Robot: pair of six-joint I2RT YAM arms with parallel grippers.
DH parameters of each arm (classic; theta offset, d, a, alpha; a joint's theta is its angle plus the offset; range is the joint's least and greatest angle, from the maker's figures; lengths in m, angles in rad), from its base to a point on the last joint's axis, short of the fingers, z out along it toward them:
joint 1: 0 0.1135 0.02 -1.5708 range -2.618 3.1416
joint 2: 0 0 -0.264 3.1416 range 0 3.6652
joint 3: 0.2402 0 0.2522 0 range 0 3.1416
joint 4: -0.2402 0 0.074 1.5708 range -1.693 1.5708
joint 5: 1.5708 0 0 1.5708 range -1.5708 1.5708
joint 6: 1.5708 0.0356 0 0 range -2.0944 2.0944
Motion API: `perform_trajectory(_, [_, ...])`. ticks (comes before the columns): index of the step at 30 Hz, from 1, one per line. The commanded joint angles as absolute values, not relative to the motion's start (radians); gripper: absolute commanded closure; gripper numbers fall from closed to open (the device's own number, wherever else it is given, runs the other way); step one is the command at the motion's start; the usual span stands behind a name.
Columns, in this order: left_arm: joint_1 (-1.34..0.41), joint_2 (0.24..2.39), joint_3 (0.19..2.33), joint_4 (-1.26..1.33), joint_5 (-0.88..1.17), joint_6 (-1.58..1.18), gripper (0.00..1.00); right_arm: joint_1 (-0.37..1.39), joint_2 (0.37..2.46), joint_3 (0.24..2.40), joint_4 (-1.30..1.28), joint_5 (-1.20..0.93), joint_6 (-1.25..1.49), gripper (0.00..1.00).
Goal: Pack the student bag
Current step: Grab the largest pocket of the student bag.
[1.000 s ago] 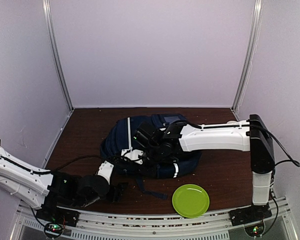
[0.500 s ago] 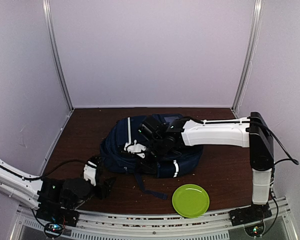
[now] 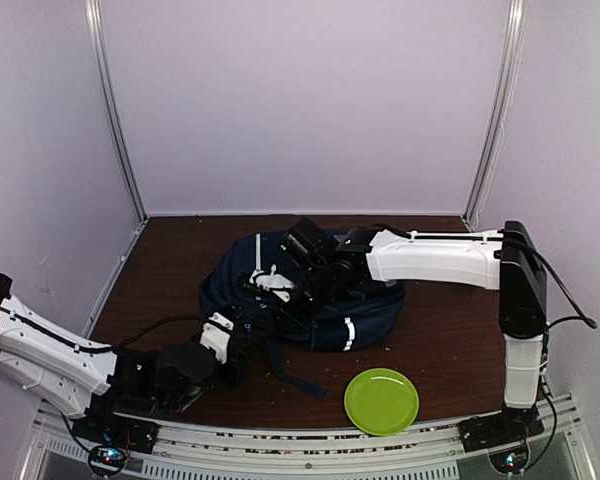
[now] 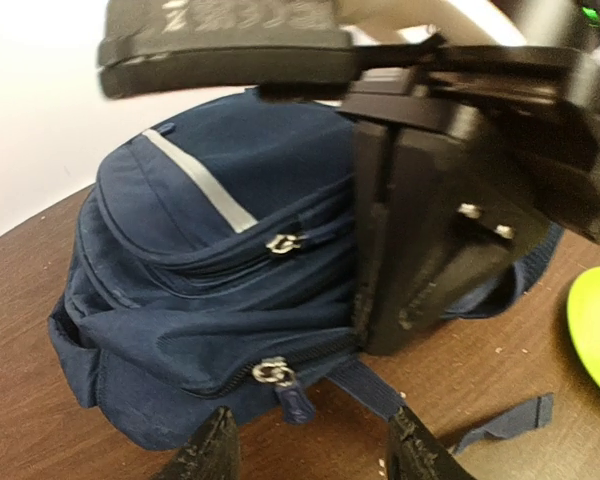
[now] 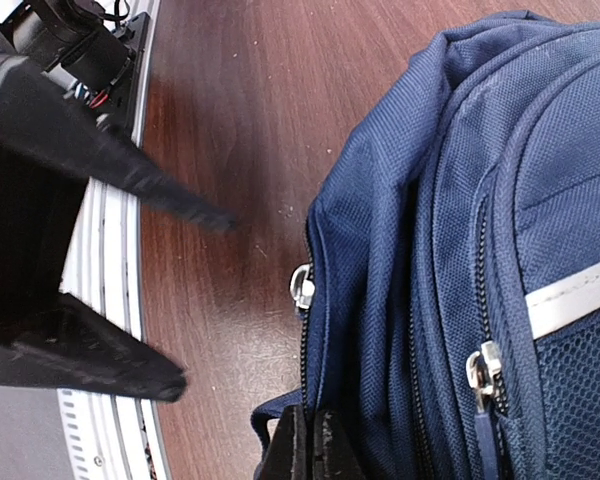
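Top view: the backpack (image 3: 365, 320) lies mid-frame on the table (image 3: 160, 270), with a plate (image 3: 381, 400) at lower right. The right gripper (image 3: 265, 288) is over the backpack's left part, and the left gripper (image 3: 242, 345) is nearby at lower left.

Left wrist view: the left gripper (image 4: 310, 455) has its fingers apart at the bottom edge with nothing between them, and the backpack (image 4: 180, 260) is just beyond.

Right wrist view: the right gripper (image 5: 310, 450) has its fingers together at bottom centre against the backpack (image 5: 450, 200). Whether they pinch cloth I cannot tell.

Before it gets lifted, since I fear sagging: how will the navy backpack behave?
Probably floppy: the backpack is creased, slumped fabric. Unlikely to roll, lying broad and low. Its loose strap may trail behind.
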State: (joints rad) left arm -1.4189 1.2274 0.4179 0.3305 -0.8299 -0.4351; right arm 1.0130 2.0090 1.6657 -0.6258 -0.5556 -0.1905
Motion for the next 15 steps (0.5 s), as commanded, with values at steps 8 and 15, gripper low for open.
perform_trajectory(8, [-1.313,1.334,0.451,0.45,-0.737,-0.376,0.5,1.016,1.956,1.689,-0.541,-0.671,-0.16,1.0])
perform_trajectory(15, [-1.283,1.364,0.449,0.468,-0.754,-0.383,0.6,1.015,1.942,1.679,-0.533,-0.689,-0.157,1.0])
